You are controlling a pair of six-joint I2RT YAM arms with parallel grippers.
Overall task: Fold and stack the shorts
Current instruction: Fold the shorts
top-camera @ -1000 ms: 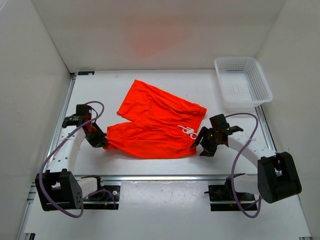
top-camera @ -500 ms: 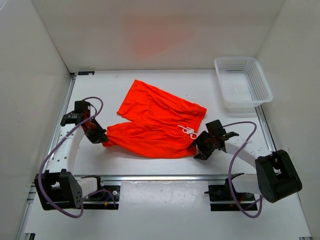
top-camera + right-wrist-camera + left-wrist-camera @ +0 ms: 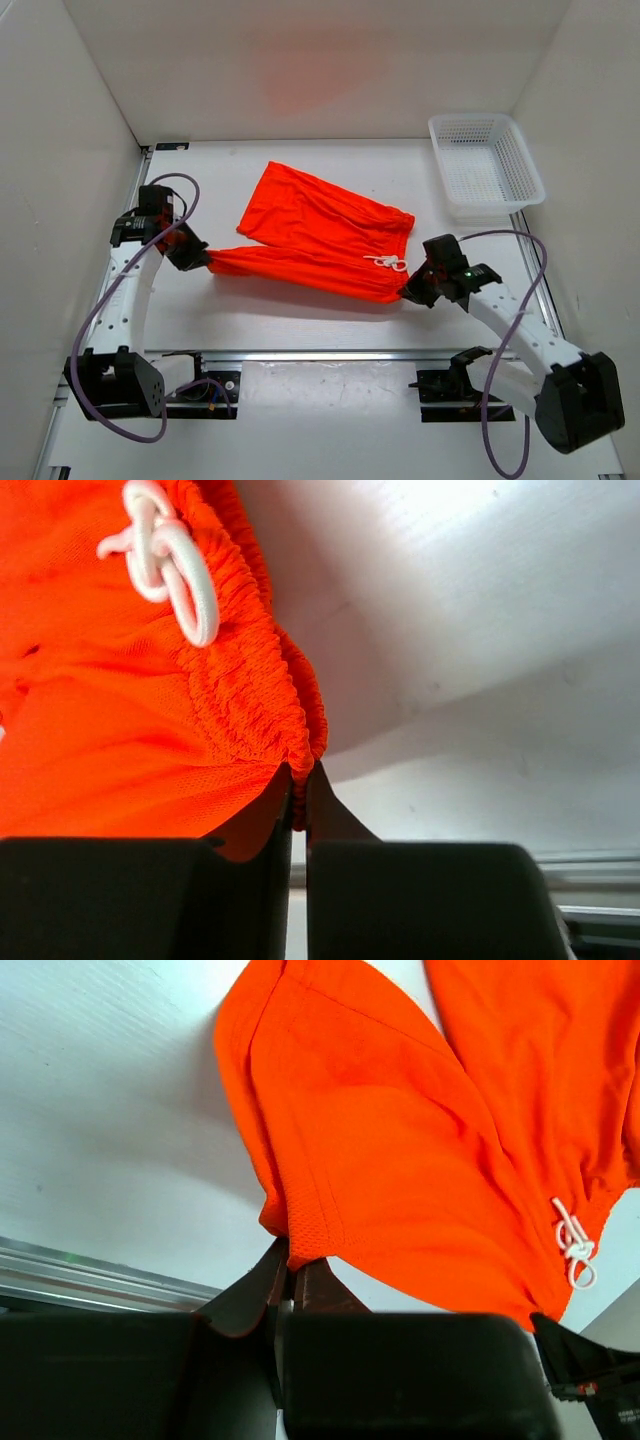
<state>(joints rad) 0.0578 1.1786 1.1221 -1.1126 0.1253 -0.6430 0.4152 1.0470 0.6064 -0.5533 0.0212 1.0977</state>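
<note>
Wrist views — and overhead — show shorts (image 3: 400, 1160) clamped.

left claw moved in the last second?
Yes. The left claw, shut on the shorts, has pulled away from the front rail, up the top view.

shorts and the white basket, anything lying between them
Nothing: in the top view only bare table separates the shorts from the basket.
</note>
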